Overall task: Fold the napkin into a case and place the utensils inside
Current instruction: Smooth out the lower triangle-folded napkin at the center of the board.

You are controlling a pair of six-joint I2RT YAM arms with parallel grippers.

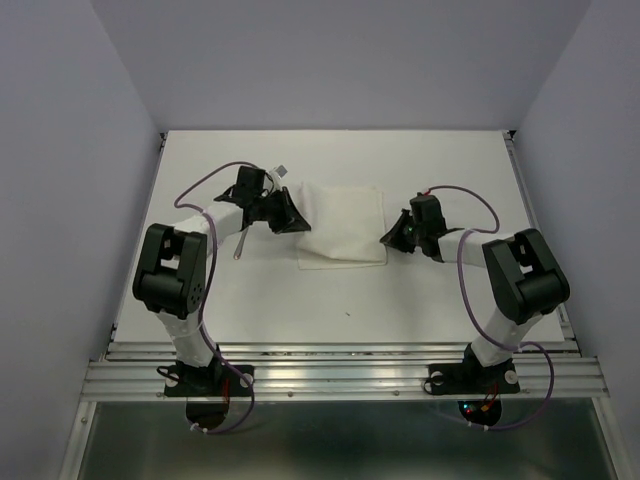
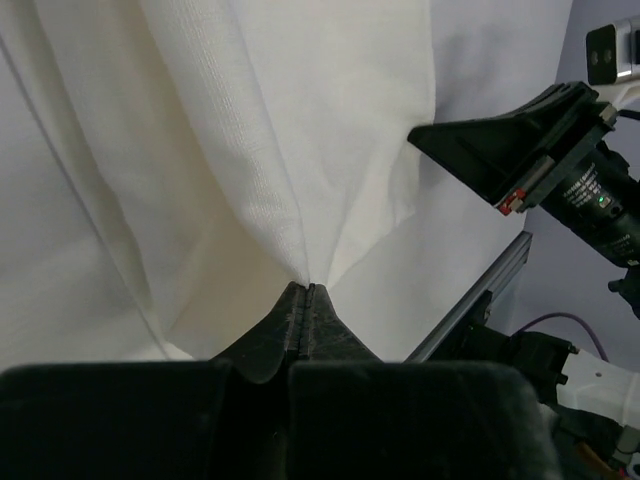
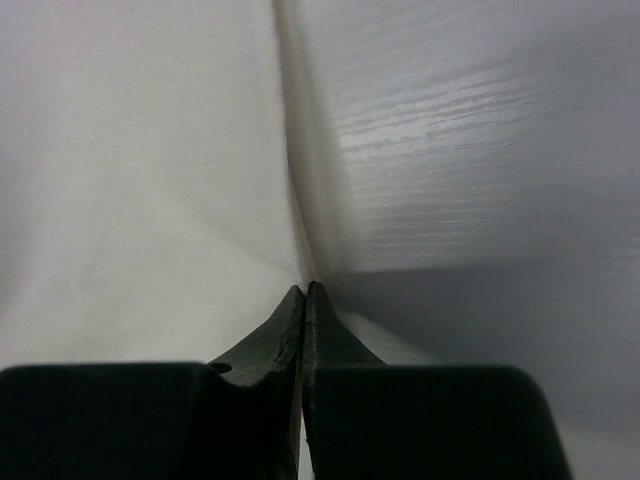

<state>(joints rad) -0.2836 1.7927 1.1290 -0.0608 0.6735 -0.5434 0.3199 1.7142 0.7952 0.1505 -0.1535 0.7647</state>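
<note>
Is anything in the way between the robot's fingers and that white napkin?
Nothing visible does. The left fingers and right fingers are each shut on the napkin, at opposite edges.

White table [image 1: 250,300], matte, faint wood grain, fills middle of overhead view. Pale lavender-grey walls close three sides: back wall [image 1: 340,60], left wall [image 1: 60,150], right wall [image 1: 600,100]. Ribbed aluminium rail [image 1: 340,372] along near edge. Darker glossy surface [image 1: 340,445] below rail. Soft even light, faint shadows.
</note>
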